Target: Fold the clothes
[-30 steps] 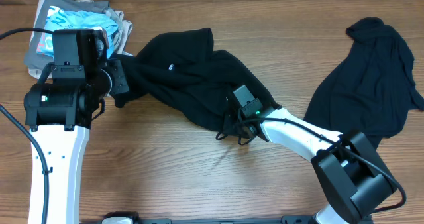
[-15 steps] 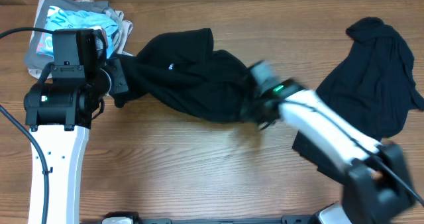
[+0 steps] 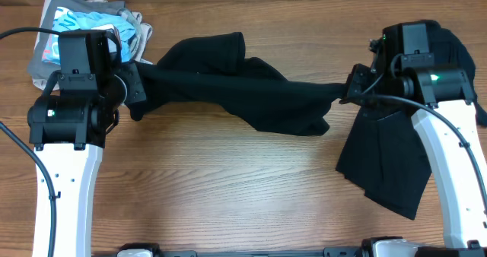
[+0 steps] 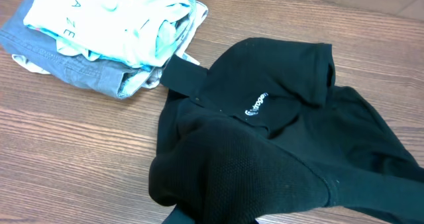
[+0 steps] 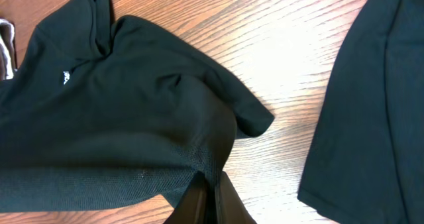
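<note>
While both arms spread apart, left gripper [image 3: 137, 90] and right gripper [image 3: 351, 87] pinch black shirt [image 3: 243, 90] taut.

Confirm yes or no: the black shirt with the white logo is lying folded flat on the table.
No, the black shirt is stretched, bunched and creased, between the left gripper and the right gripper.

Black logo shirt [image 3: 243, 90] stretched across table; second black garment [image 3: 392, 162], perhaps crumpled, right.

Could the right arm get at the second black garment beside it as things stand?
Probably not yet: the right gripper is shut on the logo shirt, stretched toward the left gripper. The second garment lies unobstructed below it.
</note>
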